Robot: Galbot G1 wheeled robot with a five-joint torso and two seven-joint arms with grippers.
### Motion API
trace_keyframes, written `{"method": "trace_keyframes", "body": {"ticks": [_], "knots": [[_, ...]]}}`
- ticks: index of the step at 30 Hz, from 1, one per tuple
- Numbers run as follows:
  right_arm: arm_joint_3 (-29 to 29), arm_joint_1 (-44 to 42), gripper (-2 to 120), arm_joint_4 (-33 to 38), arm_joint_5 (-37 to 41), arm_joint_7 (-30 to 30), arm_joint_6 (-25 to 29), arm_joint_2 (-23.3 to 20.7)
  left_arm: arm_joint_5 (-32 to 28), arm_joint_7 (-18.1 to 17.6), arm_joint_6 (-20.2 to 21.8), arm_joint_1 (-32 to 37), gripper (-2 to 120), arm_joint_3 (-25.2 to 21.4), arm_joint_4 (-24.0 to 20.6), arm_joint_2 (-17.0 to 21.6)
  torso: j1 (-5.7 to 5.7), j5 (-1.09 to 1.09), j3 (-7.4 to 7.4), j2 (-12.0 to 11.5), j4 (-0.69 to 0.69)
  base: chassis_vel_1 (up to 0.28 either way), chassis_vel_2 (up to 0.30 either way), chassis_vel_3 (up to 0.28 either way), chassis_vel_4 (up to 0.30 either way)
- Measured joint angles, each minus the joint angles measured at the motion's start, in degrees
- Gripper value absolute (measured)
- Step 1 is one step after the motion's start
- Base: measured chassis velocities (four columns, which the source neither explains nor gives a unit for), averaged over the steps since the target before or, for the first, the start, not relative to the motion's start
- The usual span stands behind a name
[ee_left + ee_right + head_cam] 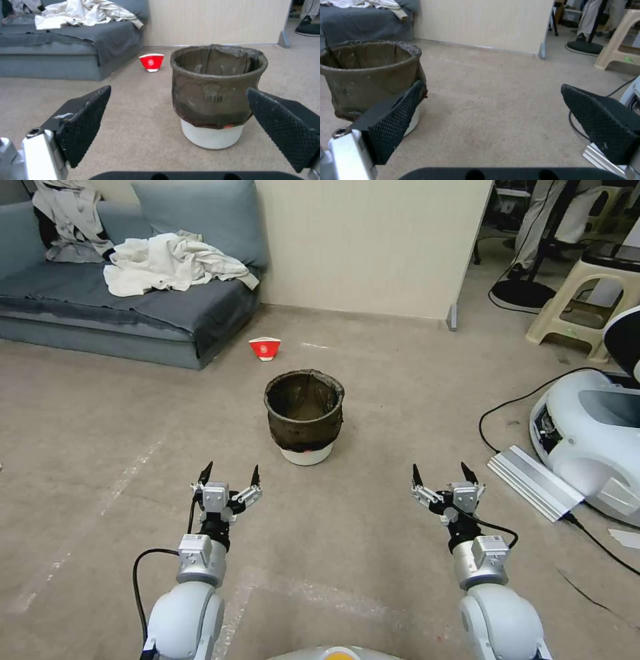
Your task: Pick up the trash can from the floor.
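Head view: trash can [305, 417] upright, inside shadowed.

The trash can [216, 100] bag shows faint letters, seemingly "did"; nothing else legible.

We get even, soft indoor light; no glare; the trash can [305, 417] drops only a faint shadow on the floor [400, 400]; wrist views look softer, near fingers [85, 125] slightly blurred; head view edges bend a little.

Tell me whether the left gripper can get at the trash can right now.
Probably yes: the left gripper is open, and only bare floor lies between it and the upright trash can.
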Motion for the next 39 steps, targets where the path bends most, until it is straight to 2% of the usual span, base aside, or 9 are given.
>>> {"method": "trace_keyframes", "body": {"ticks": [16,20,21,24,25,27,28,31,39], "knots": [[0.09,-1.08,100,1.57,0.0,0.0,-0.41,0.42,-0.42,-0.01,0.19,0.24,100,0.0,-0.67,-0.06,0.0,0.01,0.0,0.0,0.02,0.0,0.0,0.0,0.0],[0.57,-6.51,100,9.72,0.05,-0.16,-3.09,2.77,-5.42,0.3,3.85,3.12,98,0.0,-7.61,-1.21,0.0,-0.01,0.0,0.0,0.0,0.0,0.0,0.0,0.0],[0.57,-6.51,100,9.72,0.05,-0.16,-3.09,2.77,-5.42,0.3,3.85,3.12,98,0.0,-7.61,-1.21,0.0,-0.01,0.0,0.0,0.0,0.0,0.0,0.0,0.0],[1.01,-11.02,100,16.49,0.18,-0.42,-5.3,4.71,-10.51,0.79,7.72,6.06,99,0.0,-14.61,-2.38,0.0,0.0,-0.01,0.0,-0.01,0.0,0.0,0.0,0.0],[1.65,-12.05,100,17.58,1.2,-1.53,-3.57,5.07,-12.03,0.95,8.84,6.94,99,0.0,-16.7,-2.71,0.0,-0.02,-0.01,0.0,-0.01,0.0,0.0,0.0,0.0],[2.33,-12.47,100,17.65,2.15,-2.62,-1.22,5.15,-12.8,1.02,9.21,7.62,99,-0.2,-17.8,-2.69,-0.01,-0.01,-0.01,0.01,-0.01,0.0,0.0,0.0,0.0],[2.7,-12.64,100,17.42,2.99,-3.46,0.97,5.16,-13.08,0.67,9.34,8.19,99,-0.59,-17.96,-2.43,-0.01,0.04,-0.01,0.01,0.0,0.0,0.0,0.0,0.0],[2.79,-12.83,100,16.98,4.03,-3.88,2.66,4.98,-13.22,0.58,9.04,8.46,100,-0.9,-17.94,-2.1,0.0,0.01,-0.01,0.02,0.0,0.0,0.0,0.0,0.0],[1.92,-12.61,100,15.54,6.24,-4.02,5.35,4.44,-12.54,1.9,3.38,8.42,100,-2.28,-14.7,-0.9,0.0,0.0,-0.01,0.01,0.0,0.0,0.0,0.0,0.0]]}}
